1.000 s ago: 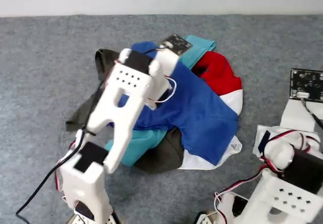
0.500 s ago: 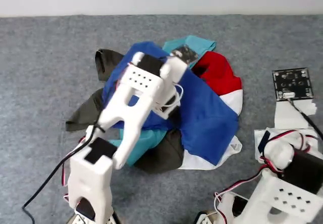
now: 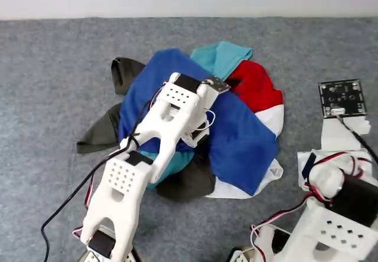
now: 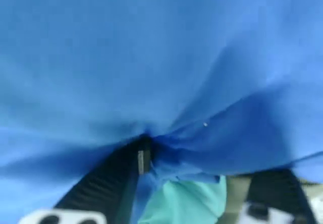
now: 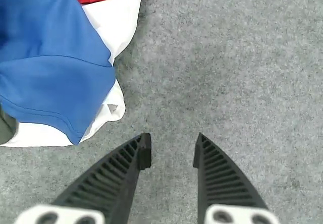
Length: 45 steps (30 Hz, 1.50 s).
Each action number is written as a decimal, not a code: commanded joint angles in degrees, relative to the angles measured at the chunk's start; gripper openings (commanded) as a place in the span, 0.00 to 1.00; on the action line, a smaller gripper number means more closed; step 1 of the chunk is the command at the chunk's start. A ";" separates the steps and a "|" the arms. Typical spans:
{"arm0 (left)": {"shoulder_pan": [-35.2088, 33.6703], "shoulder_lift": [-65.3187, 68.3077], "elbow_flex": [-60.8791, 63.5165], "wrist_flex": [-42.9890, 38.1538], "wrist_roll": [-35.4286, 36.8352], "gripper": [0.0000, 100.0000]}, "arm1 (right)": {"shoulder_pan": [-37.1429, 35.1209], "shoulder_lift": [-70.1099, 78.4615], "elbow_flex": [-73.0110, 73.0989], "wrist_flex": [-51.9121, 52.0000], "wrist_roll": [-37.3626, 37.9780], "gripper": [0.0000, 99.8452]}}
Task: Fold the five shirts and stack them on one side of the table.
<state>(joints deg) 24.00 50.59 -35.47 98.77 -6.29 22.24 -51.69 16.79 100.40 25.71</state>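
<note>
- grey carpet-like cover on the table [image 3: 53,67]; the shirts lie on it in one loose heap near the middle, none of them folded.
- the blue shirt [image 3: 236,132] is on top of the heap and spreads from the far side down toward the near right.
- a teal shirt [image 3: 221,55] pokes out at the far edge of the heap, and more teal shows under the blue on the near left.
- the red shirt [image 3: 254,85] sits at the far right of the heap, partly under the blue.
- a white shirt [image 3: 273,117] shows as a band below the red and runs along the right and near edge under the blue.
- a dark shirt [image 3: 103,131] sticks out on the left side and also at the near edge under the heap.
- my left gripper [image 3: 199,133] is down in the middle of the heap, pressed into the blue shirt. in the left wrist view the blue cloth bunches in creases right at it, with teal just below. i cannot tell whether it is gripping.
- my right gripper [image 5: 171,151] is held narrowly apart with nothing in it, over bare table just beside the near right corner of the white shirt, not touching it.
</note>
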 commanded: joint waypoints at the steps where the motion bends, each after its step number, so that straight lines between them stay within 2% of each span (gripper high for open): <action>1: -0.09 2.81 -2.95 0.53 -0.70 0.13 | 0.57 0.04 -2.64 2.42 0.35 0.15; 4: -0.26 2.90 -3.38 0.70 -0.70 0.00 | 0.57 0.04 -2.64 2.42 0.35 0.15; 10: -5.27 0.35 -3.38 1.76 1.23 0.00 | 0.57 0.04 -2.64 2.42 0.35 0.15; 13: -10.99 -5.71 -3.30 1.76 3.34 0.00 | 2.07 0.04 -2.64 2.33 0.35 0.15; 21: -29.98 -24.26 1.45 1.76 3.34 0.00 | 8.31 0.04 -2.64 2.15 0.62 0.15; 28: -44.57 -37.54 9.71 1.76 2.81 0.00 | 8.66 0.04 -2.64 2.07 0.62 0.15; 36: -61.19 -49.14 17.36 1.76 -2.29 0.00 | 8.66 0.04 -2.64 2.07 0.62 0.15; 45: -79.30 -51.69 17.10 0.09 -8.88 0.00 | 8.66 0.04 -2.64 2.07 0.62 0.15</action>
<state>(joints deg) -49.23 3.03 -17.36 99.38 -13.58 30.33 -51.69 16.79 100.40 25.71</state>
